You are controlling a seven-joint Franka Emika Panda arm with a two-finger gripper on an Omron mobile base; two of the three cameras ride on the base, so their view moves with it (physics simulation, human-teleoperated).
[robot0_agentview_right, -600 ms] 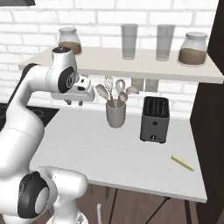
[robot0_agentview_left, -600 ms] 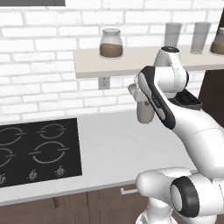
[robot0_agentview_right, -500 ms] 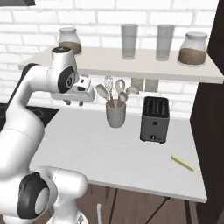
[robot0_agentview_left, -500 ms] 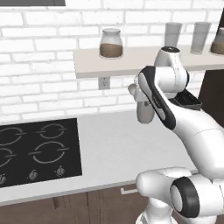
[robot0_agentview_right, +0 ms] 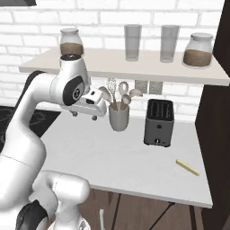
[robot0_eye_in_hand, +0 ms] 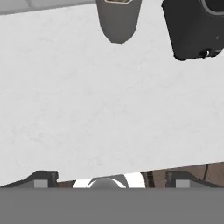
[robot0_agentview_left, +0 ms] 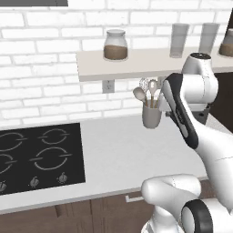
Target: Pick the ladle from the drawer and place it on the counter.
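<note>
Compared with a moment ago, the arm (robot0_agentview_left: 182,113) has swung a little to the right in the left base view, so the grey cup (robot0_agentview_left: 151,116) of wooden spoons and a whisk that it was covering now shows beside it. The gripper (robot0_agentview_right: 84,116) has slid slightly lower and back from that cup, toward the robot. It hangs over the counter (robot0_agentview_right: 112,157) with its fingers (robot0_eye_in_hand: 40,178) spread wide and nothing between them, and there's no telling where the ladle is.
</note>
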